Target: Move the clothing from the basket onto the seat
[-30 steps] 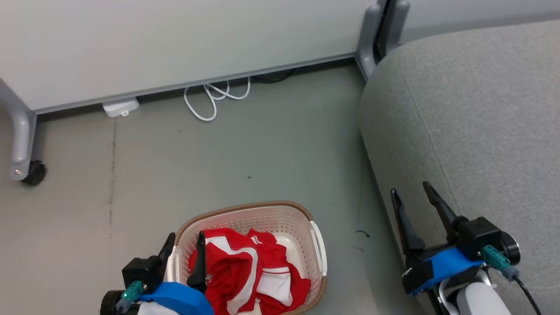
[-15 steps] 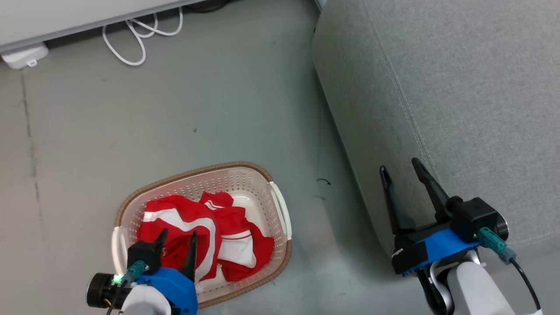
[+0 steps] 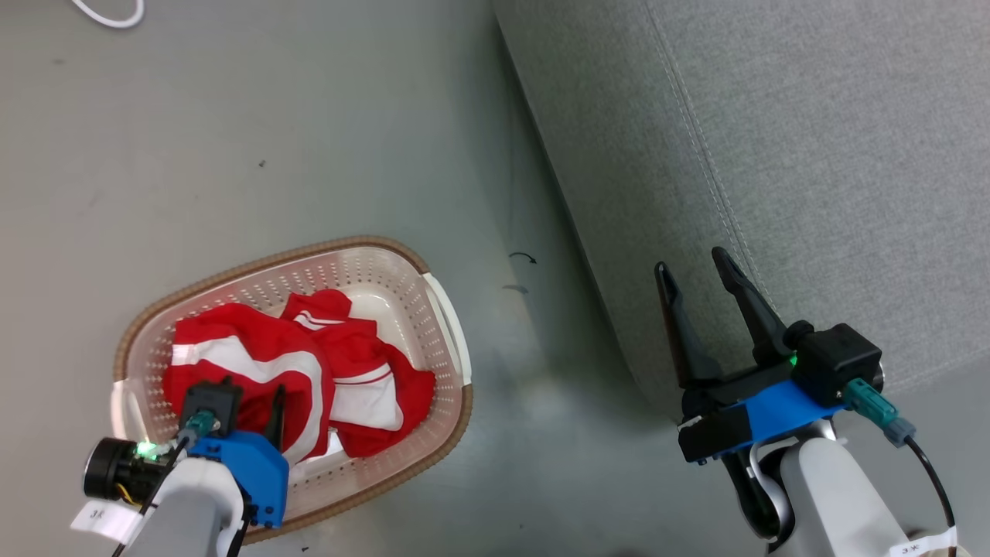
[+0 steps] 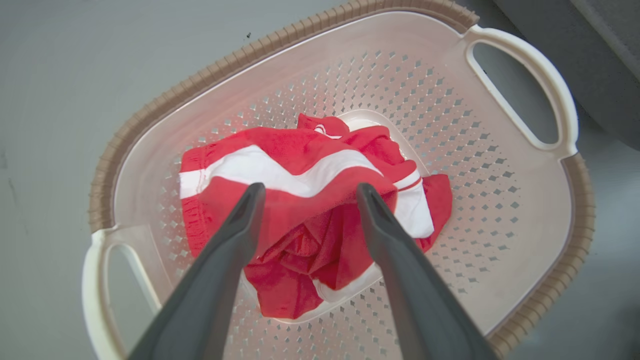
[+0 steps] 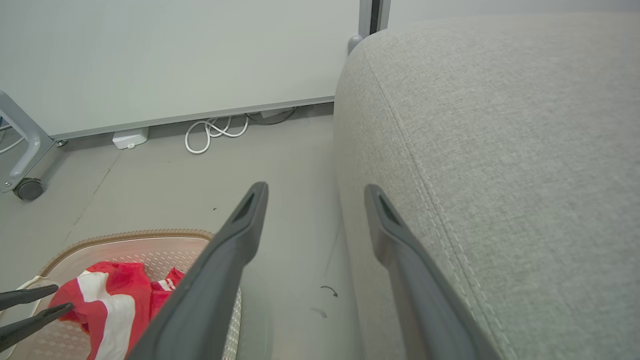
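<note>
Red clothing (image 4: 305, 205) (crumpled) in basket (image 4: 475, 150)

Grey floor (image 3: 309, 116) — basket (image 3: 433, 267) and white cable (image 5: 210, 135) on it.

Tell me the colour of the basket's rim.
Basket rim: brown, woven-look; best in the left wrist view.

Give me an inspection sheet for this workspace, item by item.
Surface: grey floor; the basket stands on it beside the seat.
Job's things: red clothing bunched in the basket; none on the visible seat.
Clutter: small dark curl on the floor.
End effectors: left end effector open over the clothing; right end effector open, empty, by the seat edge.
Cables: white cable looped by the wall panel, white box beside it.
Surroundings: castor wheel.
</note>
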{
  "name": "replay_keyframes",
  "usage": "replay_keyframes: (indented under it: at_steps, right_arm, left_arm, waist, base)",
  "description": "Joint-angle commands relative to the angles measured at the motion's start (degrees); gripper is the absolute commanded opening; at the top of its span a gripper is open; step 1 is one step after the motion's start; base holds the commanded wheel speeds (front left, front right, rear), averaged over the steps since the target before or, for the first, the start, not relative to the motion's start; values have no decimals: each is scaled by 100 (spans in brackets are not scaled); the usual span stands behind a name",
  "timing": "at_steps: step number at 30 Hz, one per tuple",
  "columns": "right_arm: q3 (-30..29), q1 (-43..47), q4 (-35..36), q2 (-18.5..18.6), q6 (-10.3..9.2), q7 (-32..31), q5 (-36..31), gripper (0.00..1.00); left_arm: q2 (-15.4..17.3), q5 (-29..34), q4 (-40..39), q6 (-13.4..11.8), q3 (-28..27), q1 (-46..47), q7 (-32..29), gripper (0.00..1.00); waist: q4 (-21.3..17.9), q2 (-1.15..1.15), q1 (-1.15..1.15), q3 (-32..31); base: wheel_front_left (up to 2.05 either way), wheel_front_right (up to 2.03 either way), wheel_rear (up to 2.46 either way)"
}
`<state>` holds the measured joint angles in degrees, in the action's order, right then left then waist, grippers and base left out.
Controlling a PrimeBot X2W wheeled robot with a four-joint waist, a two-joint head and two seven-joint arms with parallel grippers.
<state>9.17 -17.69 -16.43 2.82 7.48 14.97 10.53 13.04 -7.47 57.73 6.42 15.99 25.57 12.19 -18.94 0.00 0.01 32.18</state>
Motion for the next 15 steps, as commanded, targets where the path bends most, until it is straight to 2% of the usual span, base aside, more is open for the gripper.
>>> replay_keyframes:
  at_steps: [1, 15]
  right_arm:
    - [41, -103, 45, 12, 3, 31, 77, 100]
    - [204, -194, 128, 13, 3, 32, 370, 100]
  left_arm:
    - [36, 71, 105, -59, 54, 202, -2, 100]
    - [-46, 301, 648, -171, 439, 972, -385, 100]
  waist:
    - [-95, 0, -1, 134]
    - [-318, 0, -1, 489]
  base:
    - [0, 0, 0]
    - [0, 0, 0]
